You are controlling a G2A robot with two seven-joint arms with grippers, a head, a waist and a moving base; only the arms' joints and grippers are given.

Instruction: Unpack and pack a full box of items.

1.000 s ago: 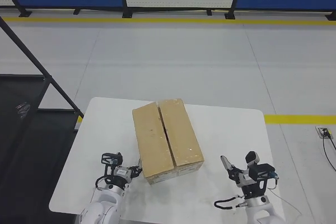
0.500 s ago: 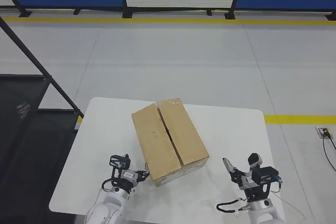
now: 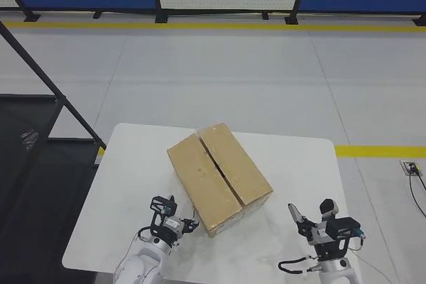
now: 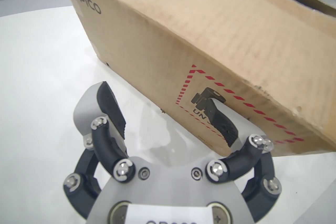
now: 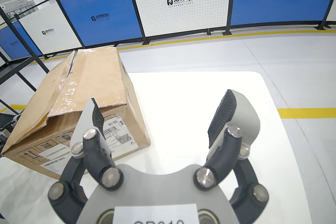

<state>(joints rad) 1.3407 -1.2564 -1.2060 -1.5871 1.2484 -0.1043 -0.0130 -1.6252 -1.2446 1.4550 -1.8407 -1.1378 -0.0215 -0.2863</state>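
Note:
A closed brown cardboard box (image 3: 219,177) lies at an angle in the middle of the white table (image 3: 128,170), its top flaps meeting along a centre seam. My left gripper (image 3: 185,223) is at the box's near left corner. In the left wrist view the left gripper (image 4: 157,91) is open, and one fingertip (image 4: 220,120) rests against the box's side (image 4: 183,33) at a red dashed mark. My right gripper (image 3: 310,210) stands open near the table's front right, apart from the box. In the right wrist view the right gripper (image 5: 161,97) holds nothing, and the box (image 5: 86,83) lies beyond it.
A black metal rack (image 3: 28,135) stands to the left of the table. Bare tabletop lies to the right of the box (image 3: 305,170). Grey floor with yellow lines (image 3: 387,150) surrounds the table.
The left gripper has moved rightward along the front, and the box's near end has swung to the right with it. The right gripper has drawn back toward the table's front right corner.

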